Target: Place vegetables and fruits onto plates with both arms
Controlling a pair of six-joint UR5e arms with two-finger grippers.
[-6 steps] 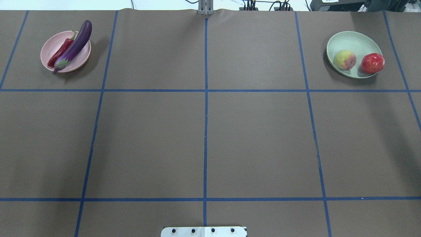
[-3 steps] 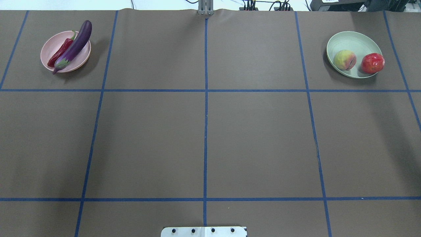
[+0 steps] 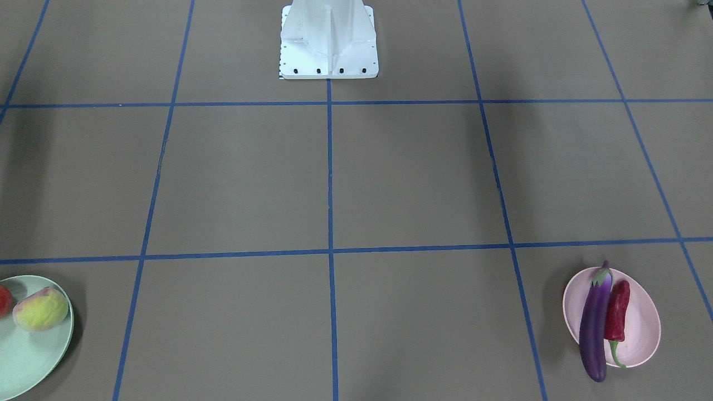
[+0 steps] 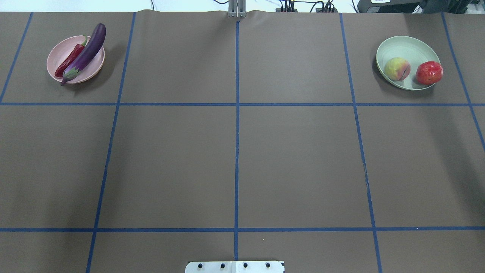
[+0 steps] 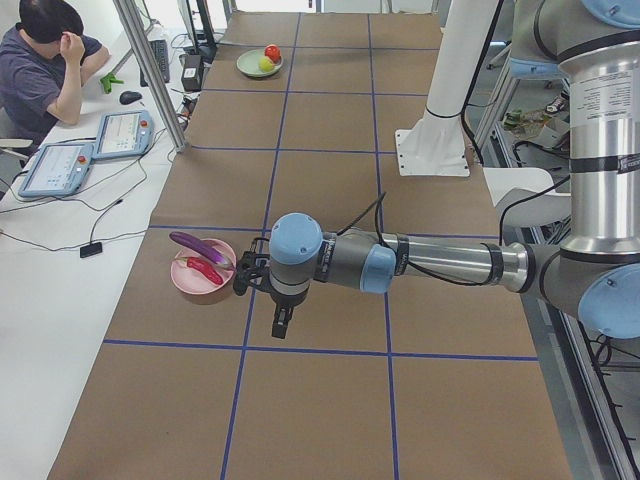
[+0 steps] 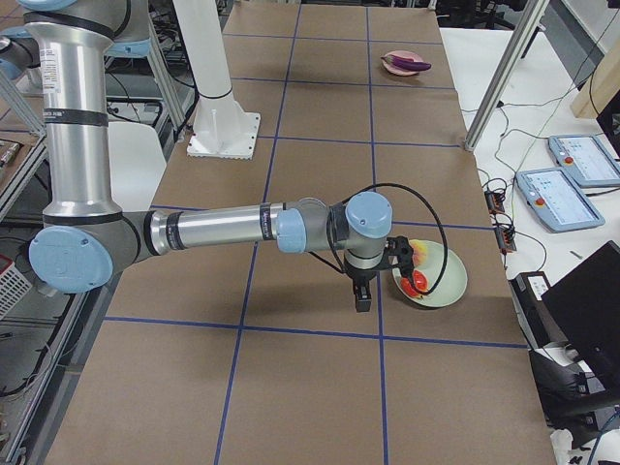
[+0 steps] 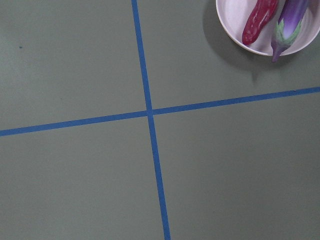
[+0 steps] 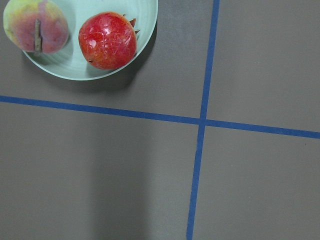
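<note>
The purple eggplant (image 4: 85, 55) and the red chili pepper (image 4: 69, 60) lie on the pink plate (image 4: 60, 51) at the far left. The peach (image 4: 397, 69) and the red-orange fruit (image 4: 429, 72) sit on the mint green plate (image 4: 407, 47) at the far right, the red fruit at its rim. My left gripper (image 5: 282, 320) shows only in the exterior left view, hanging beside the pink plate (image 5: 200, 288). My right gripper (image 6: 360, 295) shows only in the exterior right view, beside the mint plate (image 6: 444, 283). I cannot tell whether either is open or shut.
The brown table cover carries a grid of blue tape lines (image 4: 237, 151). The white base block (image 3: 328, 44) stands at the robot's edge. A seated person (image 5: 45, 60) and tablets (image 5: 125, 135) are beside the table.
</note>
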